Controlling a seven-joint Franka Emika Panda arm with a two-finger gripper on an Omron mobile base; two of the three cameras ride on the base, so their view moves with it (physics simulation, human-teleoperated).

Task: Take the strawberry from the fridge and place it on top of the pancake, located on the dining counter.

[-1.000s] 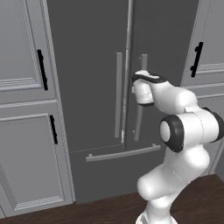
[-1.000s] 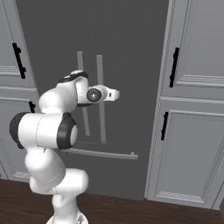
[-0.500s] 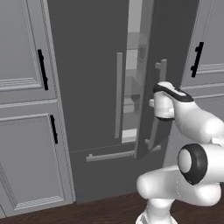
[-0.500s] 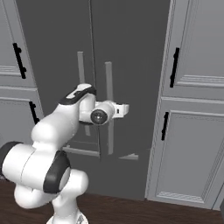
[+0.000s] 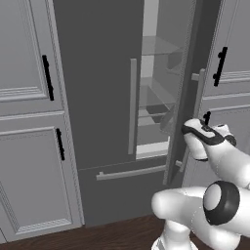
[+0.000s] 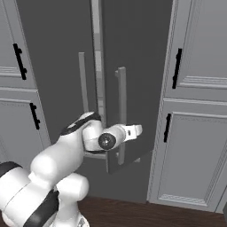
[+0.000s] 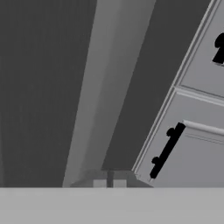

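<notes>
Hand view looks straight down the pale grey handle of the fridge's right door, with the gripper right against it; only the very tops of the finger tips peek above the bottom edge, close together, and it cannot be told whether they are spread or pressed on the handle. Beside the door in this view lies a grey cabinet with a black handle.

From the left base camera the hand sits at the lower part of the right door's handle, and that door is swung partly open. Through the gap show the pale interior and glass shelves with some dim grey shapes on them, too faint to name; no red fruit can be made out there. The left door is closed, its handle upright, and the bottom drawer with its horizontal bar lies below.

From the right base camera the wrist reaches across the right door, the hand just beside its handle. Panelled grey cabinets stand on both sides of the fridge, above a dark wood floor.
</notes>
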